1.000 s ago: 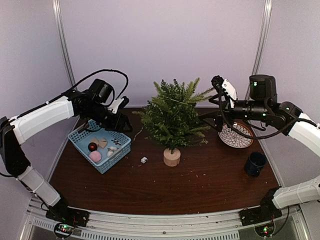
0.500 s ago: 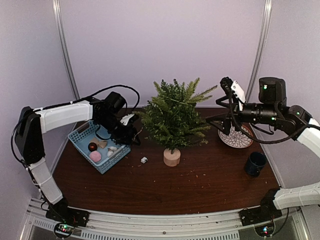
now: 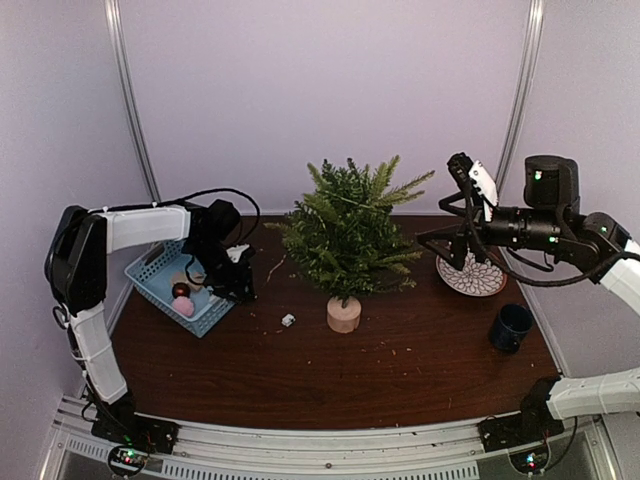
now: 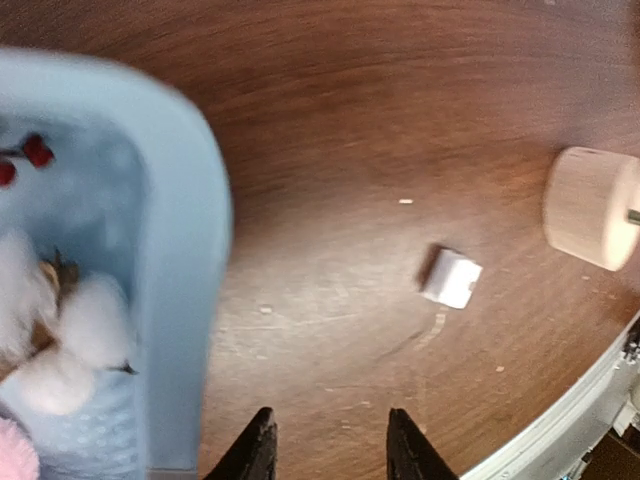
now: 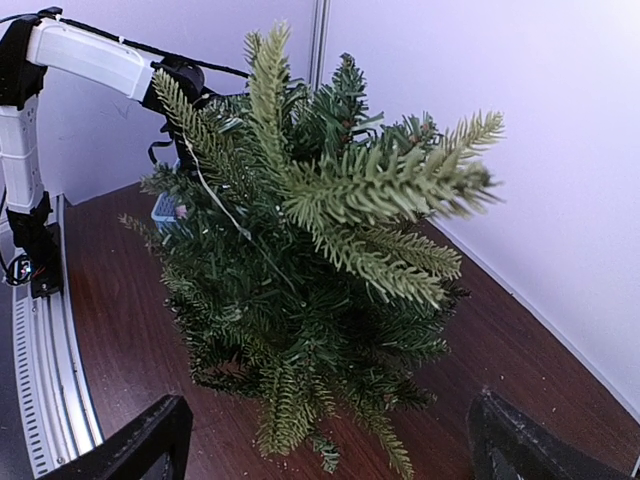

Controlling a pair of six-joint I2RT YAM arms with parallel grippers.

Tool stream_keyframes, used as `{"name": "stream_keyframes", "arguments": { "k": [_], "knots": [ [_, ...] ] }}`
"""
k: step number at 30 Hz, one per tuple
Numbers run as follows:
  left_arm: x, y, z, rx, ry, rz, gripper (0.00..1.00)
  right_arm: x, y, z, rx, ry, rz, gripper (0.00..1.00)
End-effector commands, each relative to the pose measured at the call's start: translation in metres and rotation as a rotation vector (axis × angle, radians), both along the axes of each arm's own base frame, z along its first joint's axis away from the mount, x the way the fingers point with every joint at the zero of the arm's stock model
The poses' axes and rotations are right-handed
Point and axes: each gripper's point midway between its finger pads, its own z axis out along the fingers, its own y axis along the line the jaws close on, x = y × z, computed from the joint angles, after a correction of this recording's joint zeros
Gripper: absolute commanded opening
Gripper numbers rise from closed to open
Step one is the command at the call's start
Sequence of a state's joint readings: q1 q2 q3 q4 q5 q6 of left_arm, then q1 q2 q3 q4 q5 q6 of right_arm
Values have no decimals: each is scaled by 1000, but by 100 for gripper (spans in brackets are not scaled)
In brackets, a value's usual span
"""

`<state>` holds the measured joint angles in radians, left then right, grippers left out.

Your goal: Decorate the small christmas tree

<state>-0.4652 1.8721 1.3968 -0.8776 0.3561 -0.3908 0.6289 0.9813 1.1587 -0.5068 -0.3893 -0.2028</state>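
The small christmas tree [image 3: 345, 235] stands mid-table on its pale wooden base [image 3: 343, 314], with no ornaments visible on it. It fills the right wrist view [image 5: 320, 250]. My right gripper [image 3: 446, 205] is open and empty, held just right of the tree at branch height; its jaws stand wide apart in the right wrist view [image 5: 330, 445]. My left gripper [image 3: 236, 285] is open and empty, low over the table by the right rim of the blue basket [image 3: 150, 262]. The left wrist view shows the gripper [image 4: 330, 450] beside the basket's rim [image 4: 190, 270], with the tree base [image 4: 592, 207] at the right.
The basket holds a dark red ball [image 3: 180, 291], a pink ornament [image 3: 184, 306], white cotton balls [image 4: 70, 340] and red berries [image 4: 30, 155]. A small white piece [image 3: 288, 320] lies on the table near the tree base. A patterned plate [image 3: 470, 272] and a dark mug [image 3: 511, 327] are at the right.
My left gripper has dropped and moved slightly toward the front by the basket's right rim, and the basket has shifted left. My right gripper has moved slightly right and up, away from the tree.
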Motion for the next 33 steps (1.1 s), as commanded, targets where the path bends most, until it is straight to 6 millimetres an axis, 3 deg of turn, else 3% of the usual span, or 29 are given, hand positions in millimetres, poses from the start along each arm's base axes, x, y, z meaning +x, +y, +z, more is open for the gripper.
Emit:
{"name": "stream_keyframes", "arguments": {
  "k": [1, 7, 11, 20, 28, 33],
  "knots": [
    [7, 16, -3, 96, -13, -26, 37, -5, -9, 11, 19, -9, -37, 99],
    [-4, -27, 16, -103, -24, -143, 34, -12, -15, 21, 37, -22, -41, 100],
    [-19, -50, 13, -190, 36, -207, 34, -14, -16, 24, 34, -21, -38, 100],
    [-35, -67, -12, -131, 83, -235, 34, -11, -19, 24, 23, -21, -59, 100],
    [-49, -59, -35, -33, 95, -224, 32, -9, -21, 20, 13, -16, -73, 99],
    [-41, -62, -39, -10, 53, -199, 35, -10, -21, 16, 13, -5, -75, 100]
  ]
}}
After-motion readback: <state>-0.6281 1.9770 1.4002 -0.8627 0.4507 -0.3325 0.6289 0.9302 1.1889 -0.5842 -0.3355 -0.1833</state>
